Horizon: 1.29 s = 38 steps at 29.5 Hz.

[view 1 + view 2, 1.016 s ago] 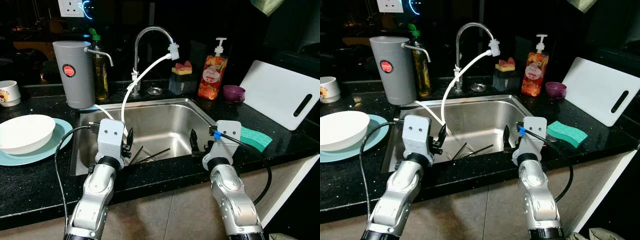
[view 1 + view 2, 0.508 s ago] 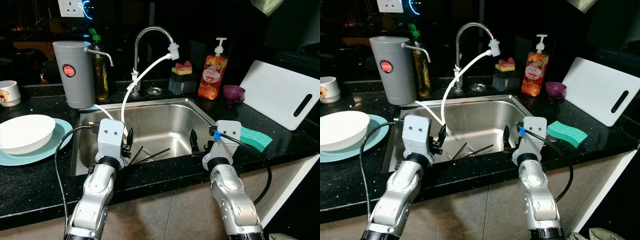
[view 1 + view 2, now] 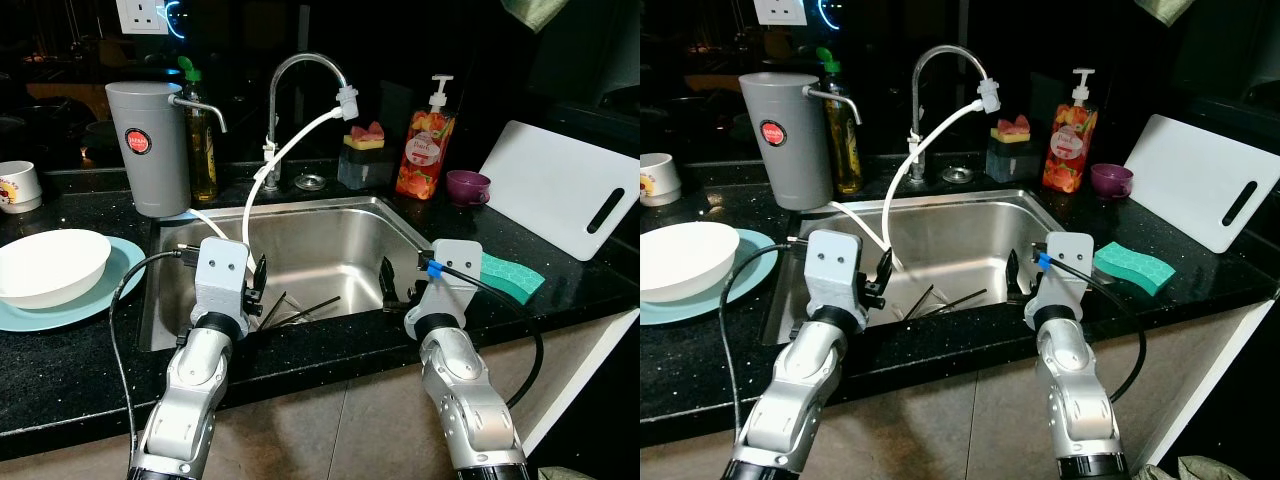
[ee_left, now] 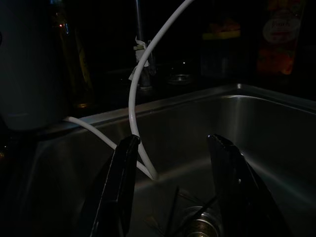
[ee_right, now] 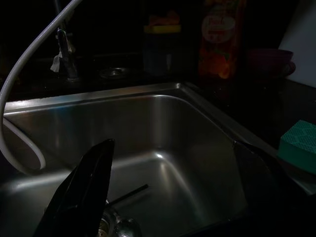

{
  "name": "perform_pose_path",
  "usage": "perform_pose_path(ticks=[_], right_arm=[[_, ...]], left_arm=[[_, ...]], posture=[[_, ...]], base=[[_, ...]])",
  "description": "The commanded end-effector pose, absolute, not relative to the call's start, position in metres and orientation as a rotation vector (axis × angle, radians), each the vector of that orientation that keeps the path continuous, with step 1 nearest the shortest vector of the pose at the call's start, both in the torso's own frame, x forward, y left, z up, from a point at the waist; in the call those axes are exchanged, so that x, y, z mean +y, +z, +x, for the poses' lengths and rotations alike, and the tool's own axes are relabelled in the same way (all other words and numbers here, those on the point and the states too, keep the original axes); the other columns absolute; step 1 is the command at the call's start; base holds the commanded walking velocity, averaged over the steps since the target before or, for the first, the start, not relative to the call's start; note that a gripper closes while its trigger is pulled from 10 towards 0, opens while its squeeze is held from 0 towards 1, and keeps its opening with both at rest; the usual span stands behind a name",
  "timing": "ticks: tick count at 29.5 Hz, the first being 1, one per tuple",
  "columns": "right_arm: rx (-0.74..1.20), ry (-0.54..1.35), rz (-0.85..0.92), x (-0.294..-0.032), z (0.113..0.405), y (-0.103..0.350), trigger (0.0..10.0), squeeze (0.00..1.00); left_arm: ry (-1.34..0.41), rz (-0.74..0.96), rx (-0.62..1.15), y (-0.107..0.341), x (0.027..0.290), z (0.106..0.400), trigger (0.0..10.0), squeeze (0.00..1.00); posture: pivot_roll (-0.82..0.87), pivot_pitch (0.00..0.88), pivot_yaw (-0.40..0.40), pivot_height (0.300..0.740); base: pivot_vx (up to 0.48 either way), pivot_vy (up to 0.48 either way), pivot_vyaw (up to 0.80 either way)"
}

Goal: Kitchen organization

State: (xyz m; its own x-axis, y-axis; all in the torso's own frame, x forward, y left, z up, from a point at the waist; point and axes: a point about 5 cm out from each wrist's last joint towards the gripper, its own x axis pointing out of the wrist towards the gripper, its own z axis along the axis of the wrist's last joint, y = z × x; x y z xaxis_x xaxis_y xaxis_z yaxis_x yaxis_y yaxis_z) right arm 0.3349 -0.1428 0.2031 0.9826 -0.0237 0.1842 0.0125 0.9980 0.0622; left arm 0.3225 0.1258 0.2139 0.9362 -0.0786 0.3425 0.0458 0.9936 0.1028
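Note:
Both arms reach to the front rim of the steel sink [image 3: 395, 215]. My left gripper [image 3: 258, 288] hangs open over the sink's front left part, with nothing between its fingers [image 4: 121, 182]. My right gripper [image 3: 388, 288] is open over the front right part, its fingers [image 5: 84, 187] spread wide and empty. Dark chopsticks [image 3: 305, 310] lie on the sink floor between the two grippers, near the drain [image 4: 197, 229]. A white bowl [image 3: 45, 265] sits on a light blue plate [image 3: 115, 270] on the counter to the left. A green sponge [image 3: 512, 275] lies just right of the right wrist.
A tap [image 3: 300, 70] with a white hose [image 3: 285, 150] curves down into the sink. Behind stand a grey water dispenser [image 3: 148, 145], an oil bottle [image 3: 203, 150], a sponge holder [image 3: 362, 155], a soap pump bottle [image 3: 425, 145] and a purple cup [image 3: 467, 186]. A white cutting board [image 3: 560, 185] leans at right; a mug [image 3: 18, 187] stands far left.

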Motion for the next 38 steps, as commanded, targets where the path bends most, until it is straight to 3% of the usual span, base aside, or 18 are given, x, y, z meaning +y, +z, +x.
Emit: perform_pose_path(ticks=[1, 38], right_arm=[[-0.188, -0.012, 0.054, -0.1418, 0.3355, 0.2051, 10.0, 0.0], [-0.185, -0.018, 0.06, -0.1417, 0.335, 0.2039, 10.0, 0.0]], left_arm=[[-0.063, 0.094, -0.352, 0.2133, 0.125, 0.3227, 10.0, 0.0], [-0.065, 0.099, -0.352, 0.2145, 0.1258, 0.3227, 10.0, 0.0]], posture=[[0.05, 0.041, -0.078, 0.74], [0.05, 0.051, -0.071, 0.74]], base=[[0.0, 0.0, 0.0], [0.0, 0.0, 0.0]])
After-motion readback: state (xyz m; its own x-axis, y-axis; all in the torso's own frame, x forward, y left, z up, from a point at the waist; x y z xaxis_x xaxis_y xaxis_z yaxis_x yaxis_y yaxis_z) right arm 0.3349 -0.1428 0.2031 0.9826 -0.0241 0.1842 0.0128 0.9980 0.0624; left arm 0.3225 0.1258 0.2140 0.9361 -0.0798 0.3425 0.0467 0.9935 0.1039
